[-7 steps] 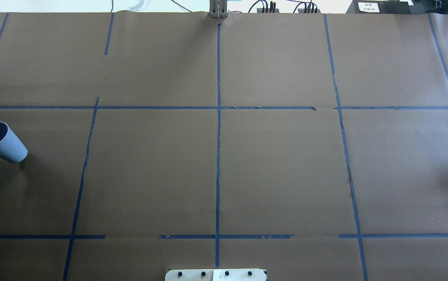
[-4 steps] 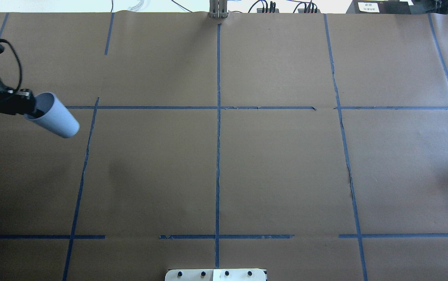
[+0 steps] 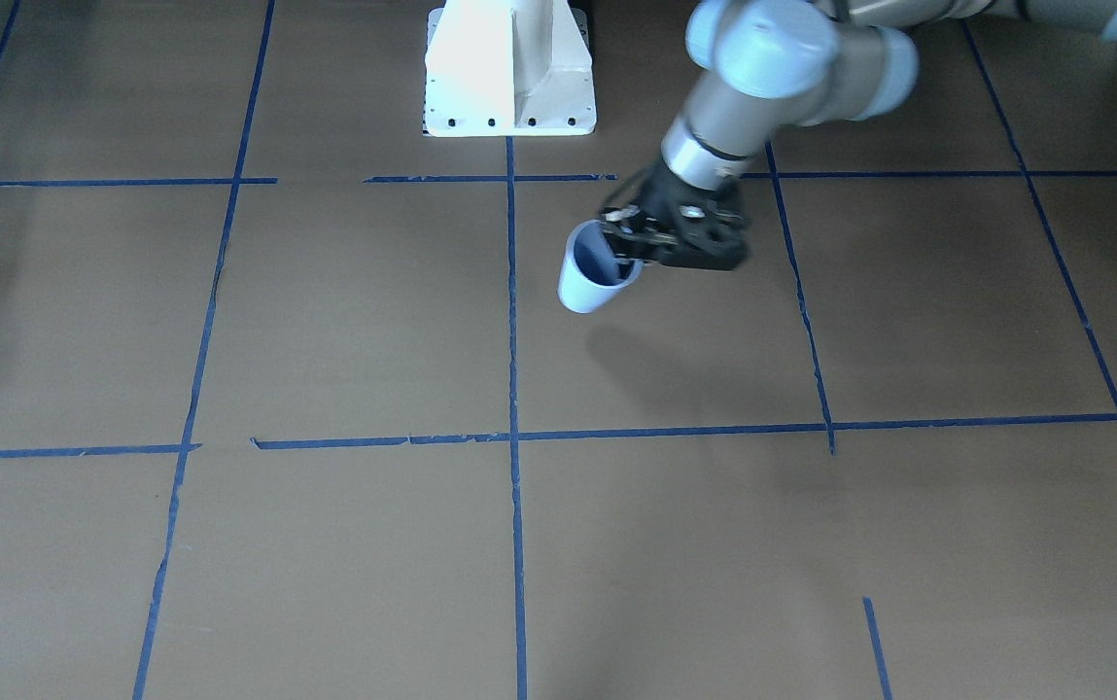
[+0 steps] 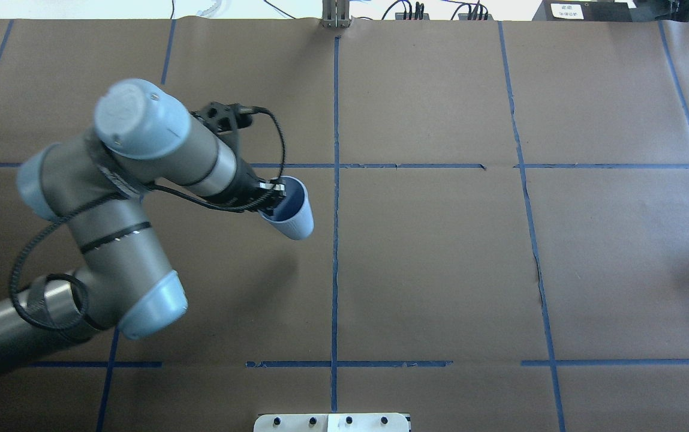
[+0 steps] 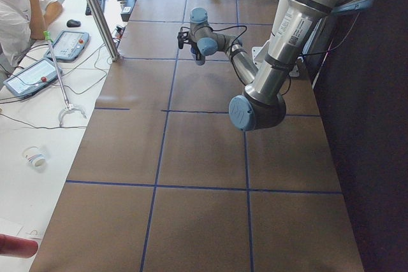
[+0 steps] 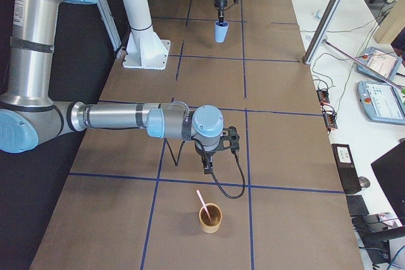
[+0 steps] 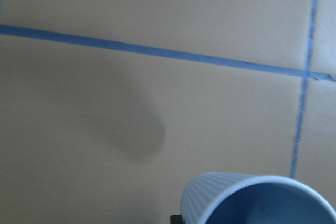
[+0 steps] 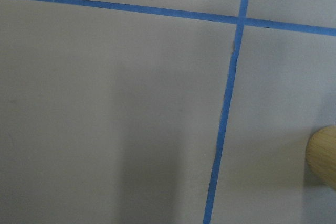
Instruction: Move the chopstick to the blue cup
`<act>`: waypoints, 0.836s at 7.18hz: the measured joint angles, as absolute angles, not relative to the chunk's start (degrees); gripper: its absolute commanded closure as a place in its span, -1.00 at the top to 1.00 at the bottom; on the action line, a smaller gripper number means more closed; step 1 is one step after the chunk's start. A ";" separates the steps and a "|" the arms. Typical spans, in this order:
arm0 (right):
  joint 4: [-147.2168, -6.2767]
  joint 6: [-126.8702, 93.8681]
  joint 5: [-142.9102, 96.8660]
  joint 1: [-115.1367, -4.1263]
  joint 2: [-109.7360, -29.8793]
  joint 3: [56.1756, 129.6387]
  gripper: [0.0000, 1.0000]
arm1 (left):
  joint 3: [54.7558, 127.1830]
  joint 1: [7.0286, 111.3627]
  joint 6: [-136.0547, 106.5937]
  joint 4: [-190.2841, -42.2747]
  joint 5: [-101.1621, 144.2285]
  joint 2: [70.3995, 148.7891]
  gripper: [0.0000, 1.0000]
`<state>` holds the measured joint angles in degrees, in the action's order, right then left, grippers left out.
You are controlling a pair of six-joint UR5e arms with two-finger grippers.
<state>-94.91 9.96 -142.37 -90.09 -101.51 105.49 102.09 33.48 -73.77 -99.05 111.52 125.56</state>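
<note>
Holding ribbed blue plastic cup (image 4: 294, 213), left tool (image 4: 273, 195) clamped on rim | we level it, lower toward 3 o'clock | right tool (image 6: 208, 165): cannot tell

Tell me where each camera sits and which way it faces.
Front: across the table, facing the robot's base; shows the left arm, left hand holding the blue cup.
Overhead: behind the robot, looking forward and down; shows left arm.
Left side: table's left end, looking along it; left arm near.
Right side: opposite end; right arm near, wooden cup with chopstick.
Left wrist: looks down past the blue cup's rim.
Right wrist: looks down; wooden cup at edge.
Front and overhead share the blue cup.
</note>
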 measured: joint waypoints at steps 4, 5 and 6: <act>-94.92 9.77 -143.51 -89.95 -101.66 105.39 1.00 | 94.33 25.57 -69.91 -96.02 98.15 132.91 -1.00; -94.92 9.76 -143.52 -89.92 -101.68 105.39 1.00 | 93.29 25.20 -68.76 -96.17 97.66 133.19 -0.93; -94.92 9.76 -143.52 -89.88 -101.69 105.38 1.00 | 92.64 24.99 -68.33 -96.37 97.52 133.46 -0.29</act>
